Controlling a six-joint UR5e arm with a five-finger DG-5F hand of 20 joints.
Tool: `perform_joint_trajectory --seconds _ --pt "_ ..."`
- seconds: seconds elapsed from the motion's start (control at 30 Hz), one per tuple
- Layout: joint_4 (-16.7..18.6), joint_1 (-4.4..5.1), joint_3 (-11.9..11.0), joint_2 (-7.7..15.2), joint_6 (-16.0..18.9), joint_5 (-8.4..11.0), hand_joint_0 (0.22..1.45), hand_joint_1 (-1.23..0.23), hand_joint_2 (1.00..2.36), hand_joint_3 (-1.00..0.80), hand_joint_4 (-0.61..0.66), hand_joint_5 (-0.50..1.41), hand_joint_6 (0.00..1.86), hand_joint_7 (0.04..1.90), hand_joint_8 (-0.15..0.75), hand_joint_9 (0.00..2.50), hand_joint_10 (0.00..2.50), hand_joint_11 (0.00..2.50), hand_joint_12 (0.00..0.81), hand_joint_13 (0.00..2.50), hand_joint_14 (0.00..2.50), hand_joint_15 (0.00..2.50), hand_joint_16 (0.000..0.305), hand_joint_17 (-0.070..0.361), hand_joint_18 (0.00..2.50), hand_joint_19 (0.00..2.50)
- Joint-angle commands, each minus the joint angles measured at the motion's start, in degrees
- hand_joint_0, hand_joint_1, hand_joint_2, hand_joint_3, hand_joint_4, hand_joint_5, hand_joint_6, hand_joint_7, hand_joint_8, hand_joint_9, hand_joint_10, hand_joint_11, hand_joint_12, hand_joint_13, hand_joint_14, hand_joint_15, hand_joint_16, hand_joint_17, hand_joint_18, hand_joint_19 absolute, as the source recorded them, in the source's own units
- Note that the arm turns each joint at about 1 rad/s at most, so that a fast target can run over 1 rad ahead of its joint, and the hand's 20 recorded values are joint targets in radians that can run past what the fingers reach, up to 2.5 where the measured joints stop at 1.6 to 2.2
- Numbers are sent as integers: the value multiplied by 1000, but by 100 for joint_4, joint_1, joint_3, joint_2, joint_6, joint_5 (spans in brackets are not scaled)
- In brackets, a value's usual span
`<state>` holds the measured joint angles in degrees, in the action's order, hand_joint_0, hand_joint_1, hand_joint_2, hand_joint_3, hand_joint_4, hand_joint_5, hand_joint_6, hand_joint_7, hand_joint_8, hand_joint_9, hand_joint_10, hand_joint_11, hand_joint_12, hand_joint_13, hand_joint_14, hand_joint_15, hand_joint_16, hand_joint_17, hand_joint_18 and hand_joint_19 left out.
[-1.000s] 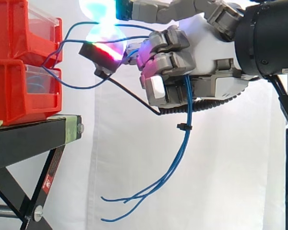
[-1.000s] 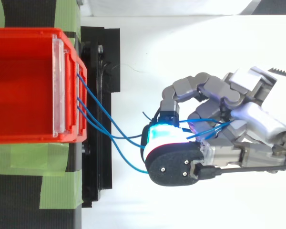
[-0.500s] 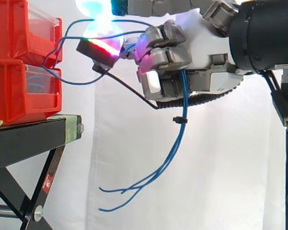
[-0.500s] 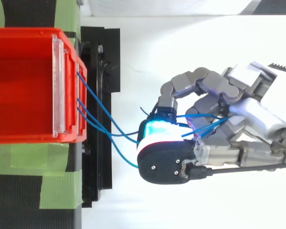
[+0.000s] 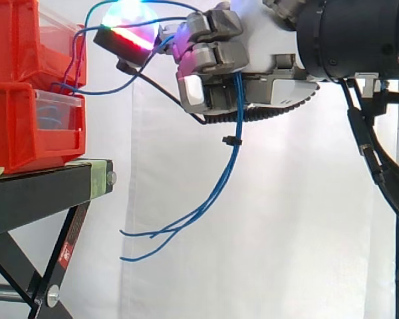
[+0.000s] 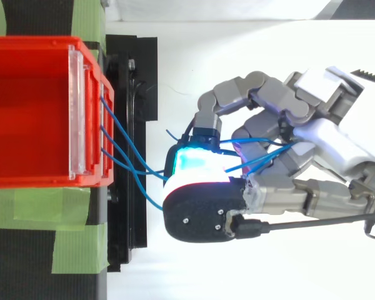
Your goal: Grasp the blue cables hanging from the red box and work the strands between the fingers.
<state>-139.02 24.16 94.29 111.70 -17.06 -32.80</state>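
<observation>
cables: three or so blue strands (image 5: pixel 235 129) run from the box front, across my glowing thumb pad (image 6: pixel 197 165), in among my curled fingers (image 5: pixel 209 33) and out beneath them, hanging loose with free ends well below.
grip: my hand (image 5: pixel 259 56) is closed round the cables; the fingers are folded tight over them, the thumb is stretched toward the box, and the strands cross between thumb and fingers.
tie: a small black tie (image 5: pixel 231 141) bunches the strands just below my fingers.
box side of fingers: the strands bow in slack loops between my thumb pad and the box (image 5: pixel 26 86); none looks taut.
box: stacked red bins on a black stand (image 5: pixel 46 193), near my thumb tip but apart from it.
step, as I judge it: cables are in hand and I am lifting the strands between my fingers.
risk, pull: if I draw away from the box, the loops go tight and the strands could slide out of my fingers or tug the bin.
risk, tie: the tie sits close under my fingers; working the strands upward could jam it against them.
risk, thumb: one strand could slip off the pad edge and leave the bundle split.
</observation>
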Motion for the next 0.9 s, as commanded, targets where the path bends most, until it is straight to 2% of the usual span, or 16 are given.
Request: perform_joint_trajectory --seconds 0.0,0.1,0.17,0.33,0.5,0.57,0.6,0.7,0.77,0.87 --pt "103 -7 2 1 -87 -16 803 -719 1010 -277 320 -183 1236 1040 545 1326 2500 2500 672 1690 2500 1934 201 151 1950 713" --pt "112 -16 -7 1 -78 -60 883 -673 1002 -88 334 -144 1259 1012 545 1326 2500 2500 672 1690 2500 1934 201 151 1950 713" --pt "112 -25 2 1 -78 -130 896 -587 1224 -55 334 -129 1284 1003 545 1326 2500 2500 672 1690 2500 1934 201 151 1950 713" --pt "120 -60 2 1 -87 -245 893 -537 1364 -18 333 -121 1319 1005 545 1326 2500 2500 672 1690 2500 1934 201 151 1950 713" --pt "120 -69 2 1 -87 -315 942 -624 1252 2 328 -150 1346 988 545 1326 2500 2500 672 1690 2500 1934 201 151 1950 713" --pt "112 -78 2 1 -96 -394 1045 -702 1042 115 304 -172 1345 992 545 1326 2500 2500 672 1690 2500 1934 201 151 1950 713" --pt "120 -78 2 1 -105 -412 1067 -704 1011 134 299 -176 1349 989 545 1326 2500 2500 672 1690 2500 1934 201 151 1950 713" --pt "103 -78 2 1 -157 -420 1104 -692 1014 186 282 -160 1395 979 545 1326 2500 2500 672 1690 2500 1934 201 151 1950 713" --pt "94 -78 2 1 -228 -420 1080 -663 1115 171 277 -152 1430 972 545 1326 2500 2500 672 1690 2500 1934 201 151 1950 713" --pt "85 -69 2 1 -351 -412 1101 -643 1150 167 270 -136 1463 977 545 1326 2500 2500 672 1690 2500 1934 201 151 1950 713"
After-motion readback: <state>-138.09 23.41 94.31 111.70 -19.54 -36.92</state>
